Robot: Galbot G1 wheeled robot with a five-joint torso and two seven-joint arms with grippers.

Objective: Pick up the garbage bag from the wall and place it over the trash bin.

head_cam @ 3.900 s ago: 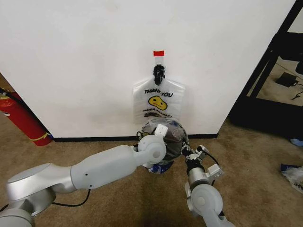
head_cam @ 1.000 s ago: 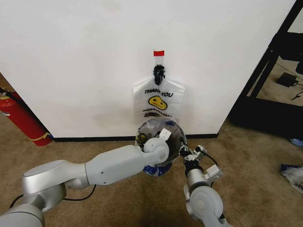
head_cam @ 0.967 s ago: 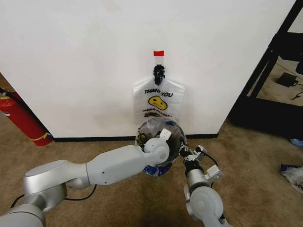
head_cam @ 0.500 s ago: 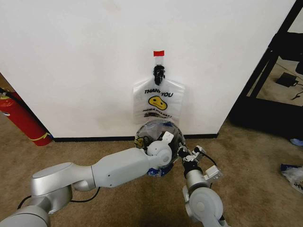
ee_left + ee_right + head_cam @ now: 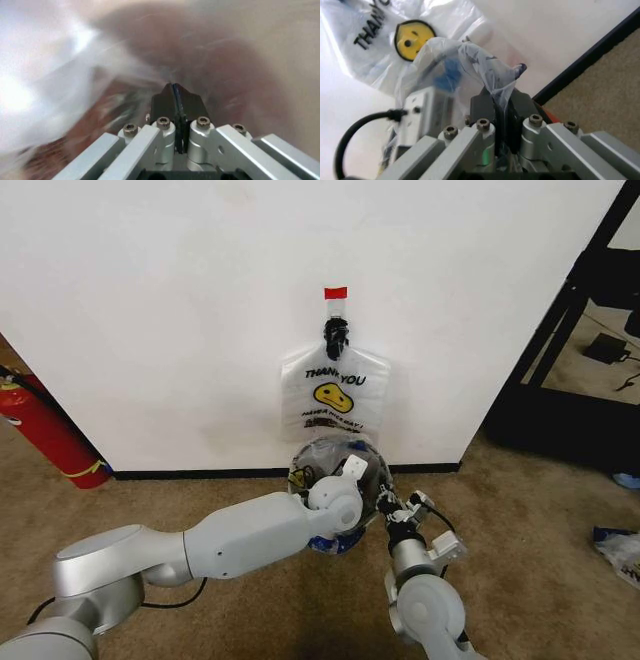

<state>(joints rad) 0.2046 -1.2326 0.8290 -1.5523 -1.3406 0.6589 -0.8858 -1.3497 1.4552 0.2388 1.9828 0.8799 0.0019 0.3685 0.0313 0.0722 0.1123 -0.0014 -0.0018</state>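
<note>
We held the thin translucent garbage bag (image 5: 335,460) stretched over the round trash bin (image 5: 330,540) by the far wall: left gripper (image 5: 173,90) and right gripper (image 5: 496,101), jaws shut, the left down in the bin's mouth, the right at the rim.

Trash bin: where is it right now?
Head view: the trash bin stands on the carpet at the wall, under the hanging flat bag, draped with the garbage bag, with left gripper in its mouth and right gripper at its rim.
</note>
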